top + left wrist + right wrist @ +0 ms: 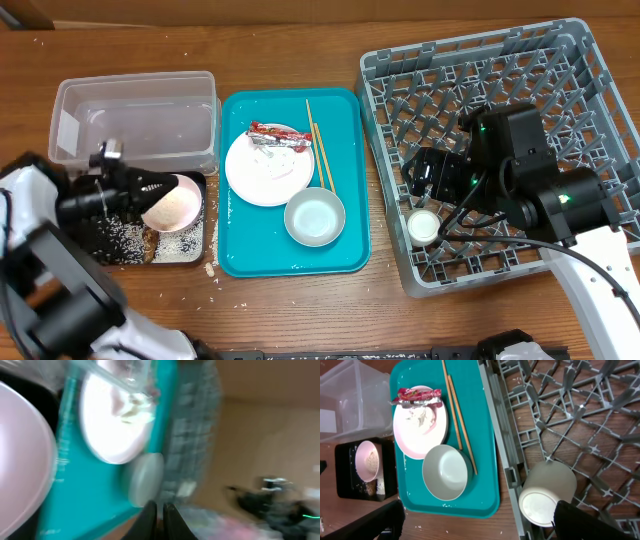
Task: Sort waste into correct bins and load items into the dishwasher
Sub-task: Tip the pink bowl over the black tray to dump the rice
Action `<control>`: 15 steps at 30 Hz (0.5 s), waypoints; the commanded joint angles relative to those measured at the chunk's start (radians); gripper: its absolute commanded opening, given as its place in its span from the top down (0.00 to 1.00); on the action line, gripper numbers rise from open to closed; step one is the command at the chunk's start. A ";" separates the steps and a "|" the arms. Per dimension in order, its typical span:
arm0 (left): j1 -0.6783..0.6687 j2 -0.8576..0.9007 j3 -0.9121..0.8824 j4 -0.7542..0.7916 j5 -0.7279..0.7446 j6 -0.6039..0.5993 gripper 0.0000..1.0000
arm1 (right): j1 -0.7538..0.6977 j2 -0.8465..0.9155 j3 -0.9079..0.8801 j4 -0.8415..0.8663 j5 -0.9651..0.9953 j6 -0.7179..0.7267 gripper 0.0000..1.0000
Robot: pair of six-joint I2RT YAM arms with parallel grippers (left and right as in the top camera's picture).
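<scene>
My left gripper (pixel 150 187) is shut on nothing, and the small pink dish (pixel 173 203) rests in the shallow black tray (pixel 192 250), which has rice grains and brown scraps in it. The left wrist view is blurred, with the dish (pixel 20 455) at its left. The big plate (pixel 268 170) with the red-and-white wrapper (pixel 280 135), the chopsticks (pixel 318 145) and the bowl (pixel 314 217) lie on the teal tray (pixel 350 250). My right gripper (pixel 480 525) is open and empty above the grey rack (pixel 520 70). The tiny cup (pixel 547 492) stands upside down in the rack's near-left corner.
The clear tub (pixel 135 85) stands behind the black tray, with nothing visible in it. Loose rice grains lie on the wooden table in front of the teal tray (pixel 485 495). The rack's other compartments hold nothing that I can see.
</scene>
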 commanded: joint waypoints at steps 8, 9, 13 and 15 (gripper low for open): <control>-0.580 -0.393 0.024 0.201 -1.185 -0.799 0.63 | 0.000 -0.001 0.019 0.011 -0.001 0.004 0.03; -0.624 -0.381 0.018 0.209 -1.255 -0.830 0.60 | 0.000 -0.001 0.019 0.011 -0.001 0.004 0.03; -0.719 -0.293 0.000 0.216 -1.411 -0.943 0.60 | 0.000 -0.001 0.019 0.010 -0.001 0.004 0.03; -0.719 -0.238 0.000 0.217 -1.406 -0.957 0.66 | 0.000 -0.001 0.019 0.010 -0.002 0.004 0.03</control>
